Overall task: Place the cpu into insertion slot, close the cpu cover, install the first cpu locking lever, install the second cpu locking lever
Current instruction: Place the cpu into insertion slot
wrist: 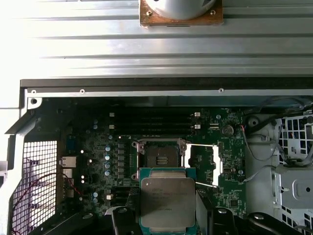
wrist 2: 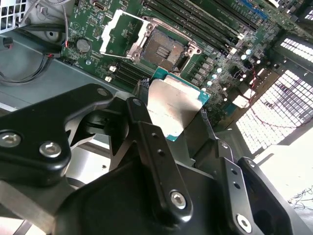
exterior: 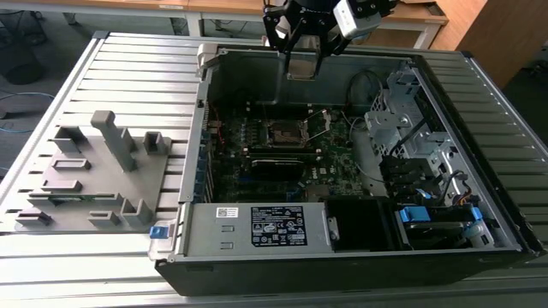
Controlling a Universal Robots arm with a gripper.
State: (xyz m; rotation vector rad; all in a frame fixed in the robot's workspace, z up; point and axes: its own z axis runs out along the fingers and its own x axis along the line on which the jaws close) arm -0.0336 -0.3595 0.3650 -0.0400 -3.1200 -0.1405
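Observation:
The cpu, a flat square chip with a dull grey top and green edge, is clamped between my gripper's two black fingers. In the exterior view the gripper hangs above the open computer case, over its far wall. The insertion slot is a dark square socket with a silver rim on the green board, bare inside. The cpu cover, a silver frame, is swung open beside the slot. In the first wrist view the cpu sits just short of the slot. Slot and cover lie below the gripper.
Long black memory slots run beside the socket. A power supply fills the case's near side, and a drive cage with cables stands at the exterior view's right. A grey fixture plate lies at the exterior view's left.

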